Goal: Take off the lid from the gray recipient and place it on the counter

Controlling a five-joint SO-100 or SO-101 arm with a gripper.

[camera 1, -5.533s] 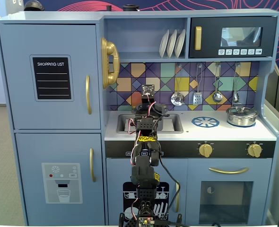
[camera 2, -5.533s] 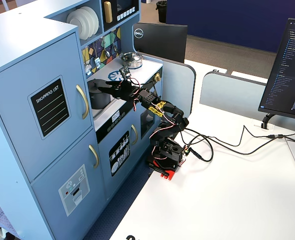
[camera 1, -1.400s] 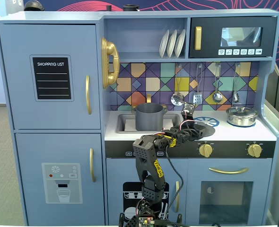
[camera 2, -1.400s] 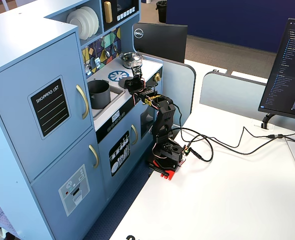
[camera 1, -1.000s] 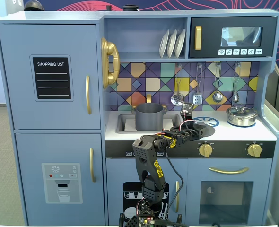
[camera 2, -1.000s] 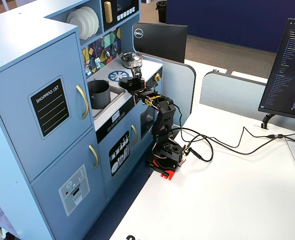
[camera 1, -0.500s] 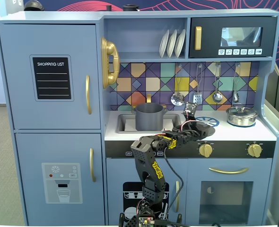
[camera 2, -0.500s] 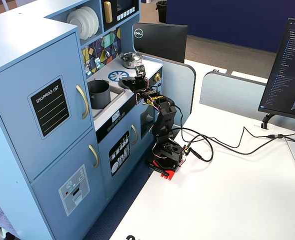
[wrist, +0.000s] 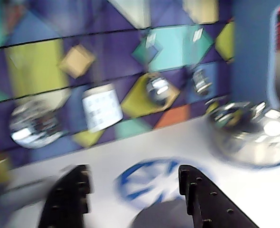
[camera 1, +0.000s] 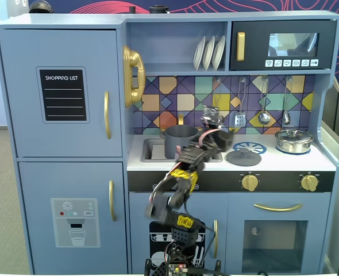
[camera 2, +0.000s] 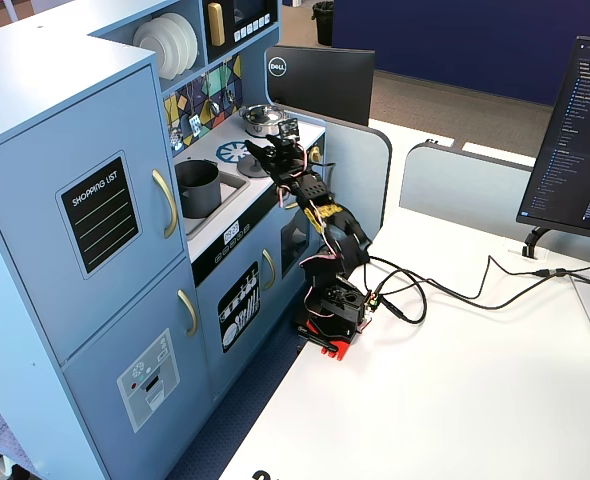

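Observation:
The dark-gray lid (camera 1: pixel 243 156) lies flat on the white counter (camera 1: pixel 284 161), just in front of the blue burner mark (camera 1: pixel 250 148). The gray recipient (camera 1: pixel 181 141) stands uncovered in the sink and also shows in the other fixed view (camera 2: pixel 199 187). My gripper (camera 1: pixel 220 133) hovers above the counter between recipient and lid, open and empty. In the blurred wrist view the gripper (wrist: pixel 133 173) has its fingers (wrist: pixel 66 199) spread wide, with the lid's (wrist: pixel 163 216) edge low between them.
A shiny silver pot (camera 1: pixel 293 140) with its own lid stands at the counter's right end. Ladles and utensils (camera 1: pixel 215 119) hang on the tiled backsplash behind. The sink (camera 1: pixel 152 150) holds the recipient. Gold knobs (camera 1: pixel 249 182) line the front edge.
The gripper has let go of the lid, risen and swung left and back. The lid now rests alone on the counter. Earlier the lid was carried from the recipient to the right.

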